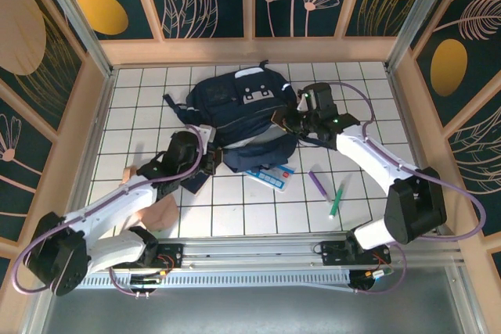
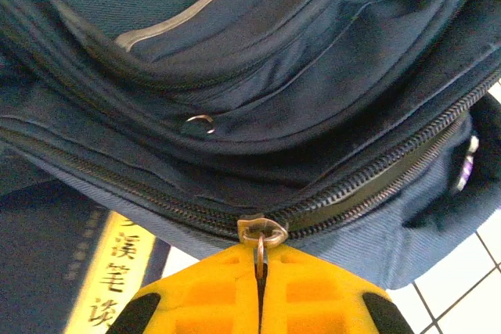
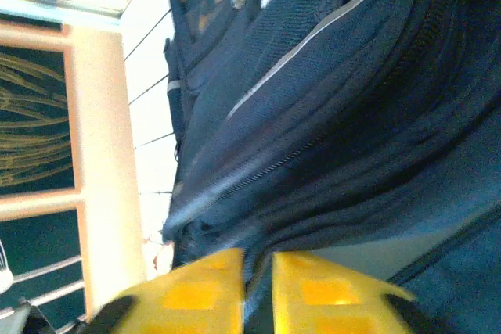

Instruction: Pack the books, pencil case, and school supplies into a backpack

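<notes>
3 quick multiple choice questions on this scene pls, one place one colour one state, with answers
1. Where is the book? A) by the far wall B) partly under the backpack, at its near edge C) on the right arm
2. Colour of the pen nearer the book? A) purple B) red C) black
3. The left fingers are: A) wide open B) shut on a pen C) shut on the zipper pull
Answers: 1 B, the backpack fabric overlaps it; 2 A, the green pen lies farther right; 3 C, the metal pull sits pinched between them.
</notes>
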